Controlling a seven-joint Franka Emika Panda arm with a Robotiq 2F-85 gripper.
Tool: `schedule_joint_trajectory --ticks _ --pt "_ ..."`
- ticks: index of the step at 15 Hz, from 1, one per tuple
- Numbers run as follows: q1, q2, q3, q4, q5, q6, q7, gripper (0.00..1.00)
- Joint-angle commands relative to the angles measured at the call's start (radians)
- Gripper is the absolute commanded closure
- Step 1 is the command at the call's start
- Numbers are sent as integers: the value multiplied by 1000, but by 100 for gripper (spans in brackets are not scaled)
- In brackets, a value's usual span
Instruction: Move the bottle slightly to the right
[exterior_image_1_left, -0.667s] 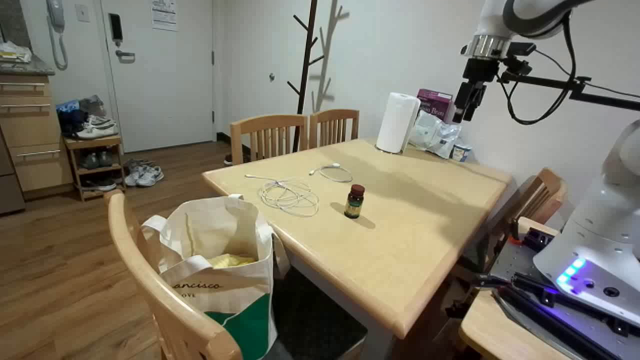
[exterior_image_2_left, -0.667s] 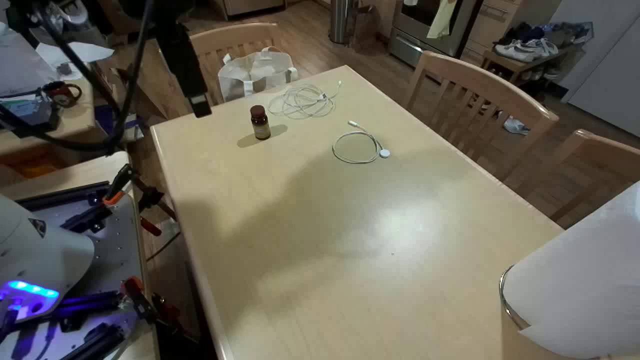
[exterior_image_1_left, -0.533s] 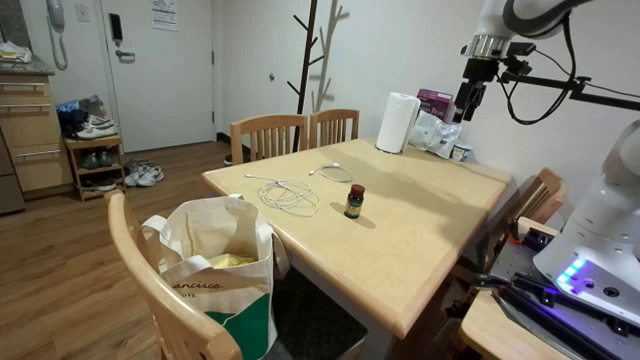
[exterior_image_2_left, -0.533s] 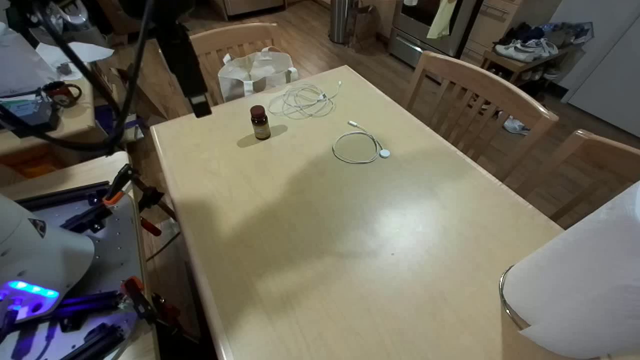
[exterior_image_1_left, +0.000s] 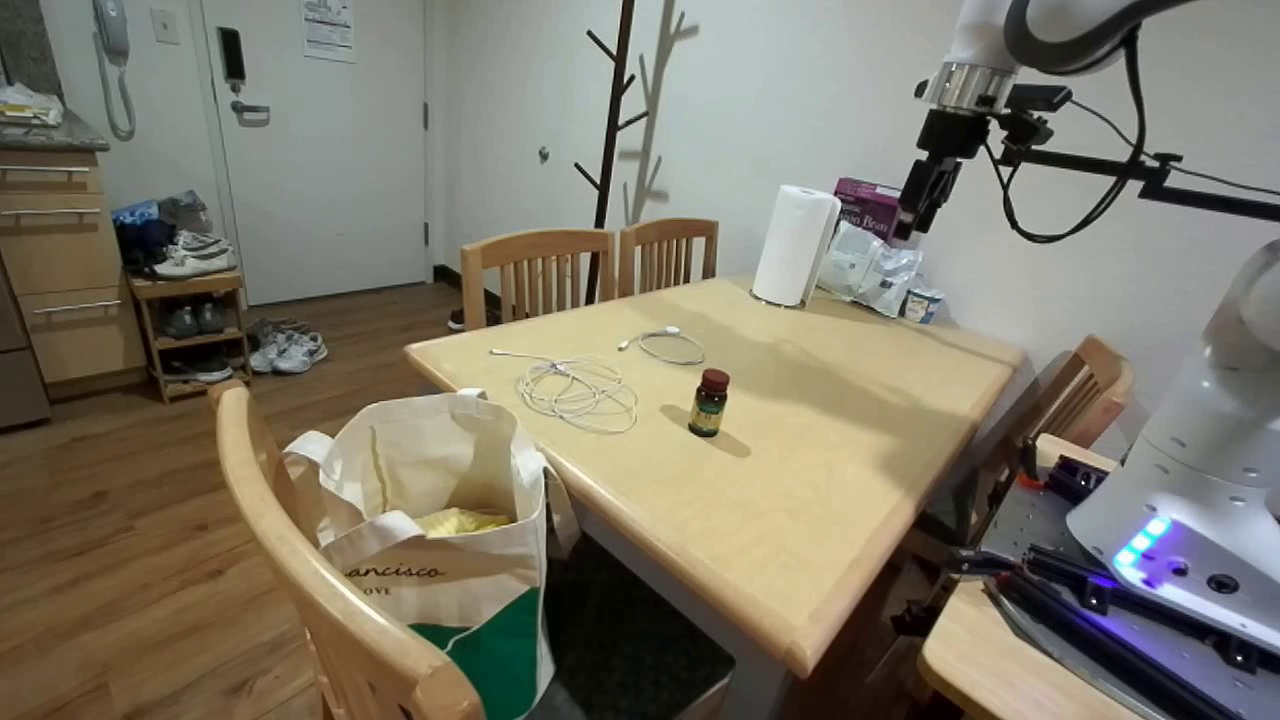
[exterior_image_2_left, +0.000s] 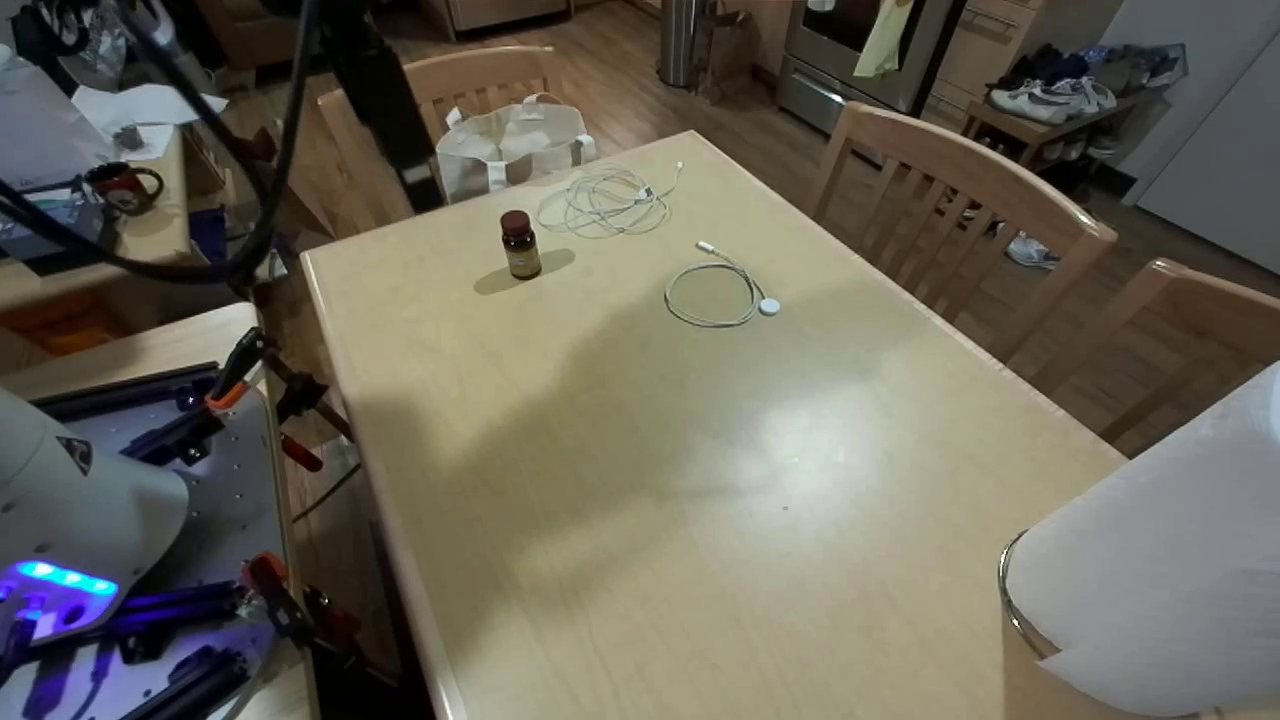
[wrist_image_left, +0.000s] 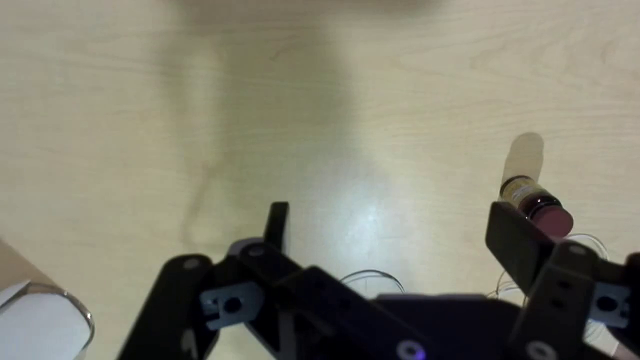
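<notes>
The bottle is small and dark brown, with a reddish-brown cap and a yellowish label. It stands upright on the table in both exterior views (exterior_image_1_left: 707, 408) (exterior_image_2_left: 521, 250). In the wrist view the bottle (wrist_image_left: 522, 192) is at the right, partly hidden behind the right finger. My gripper is open and empty, its fingers wide apart in the wrist view (wrist_image_left: 387, 212). It hangs high above the table, well apart from the bottle, in both exterior views (exterior_image_1_left: 912, 222) (exterior_image_2_left: 422, 190).
White coiled cables (exterior_image_1_left: 578, 395) (exterior_image_2_left: 715, 295) lie near the bottle on the wooden table (exterior_image_1_left: 760, 520). A paper towel roll (exterior_image_1_left: 797, 245) (exterior_image_2_left: 1150, 560), bags (exterior_image_1_left: 870, 268) and a purple box (exterior_image_1_left: 868, 207) stand by the wall. A tote bag (exterior_image_1_left: 440, 500) stands on a chair seat.
My gripper has shifted slightly, to the left in an exterior view, with a small change of tilt. The arm's cables have swung with it. The bottle has not moved.
</notes>
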Motion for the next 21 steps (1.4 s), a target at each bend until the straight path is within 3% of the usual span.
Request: schedule_joint_trajectory --ticks 1,4,5,6,10,13,18,19,21 --pt "10 31 100 18 -86 160 78 0" --pt "13 74 188 7 -162 337 161 0" --pt "52 94 167 15 -124 320 95 0" --pt "32 45 161 5 -123 285 119 0" --pt "59 84 166 6 -121 302 116 0" --pt "56 116 206 -38 -134 374 193 0" --pt "161 195 183 -177 13 549 156 0" --pt "179 212 190 -185 44 571 165 0" --pt "144 232 263 -170 -30 516 267 0"
